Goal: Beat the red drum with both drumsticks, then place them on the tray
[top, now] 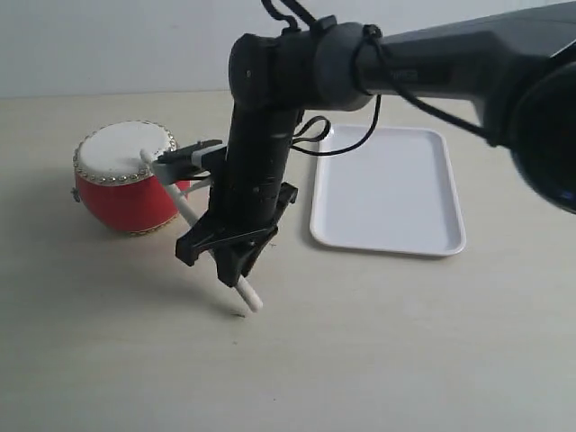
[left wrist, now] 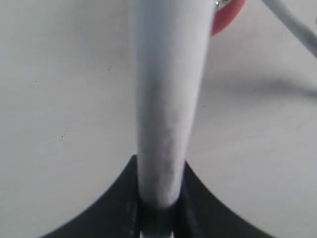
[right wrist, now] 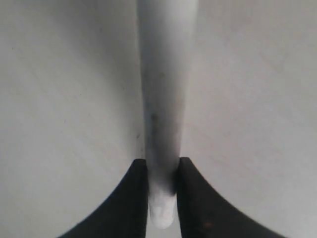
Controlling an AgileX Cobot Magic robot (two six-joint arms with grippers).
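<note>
Desk [top: 378,360] of pale wood grain fills the exterior view, with a plain pale wall [top: 108,45] behind it. We see the tray [top: 387,193], white with a low rim, lying flat on the right, showing only its own smooth white floor. The red drum [top: 126,180] stands on the left, skin upward, well apart from the tray. Between them a black arm [top: 261,171] reaches in from the right and points down at the desk; we cannot tell which arm it is. A drumstick [top: 184,205] slants from over the drum skin down through its jaws toward the desk. In the left wrist view we find the left jaws clamped on a pale drumstick [left wrist: 166,124], with a sliver of the drum [left wrist: 225,17] and another stick [left wrist: 292,21] beyond. In the right wrist view the right jaws are clamped on a drumstick [right wrist: 163,99] over the desk.
</note>
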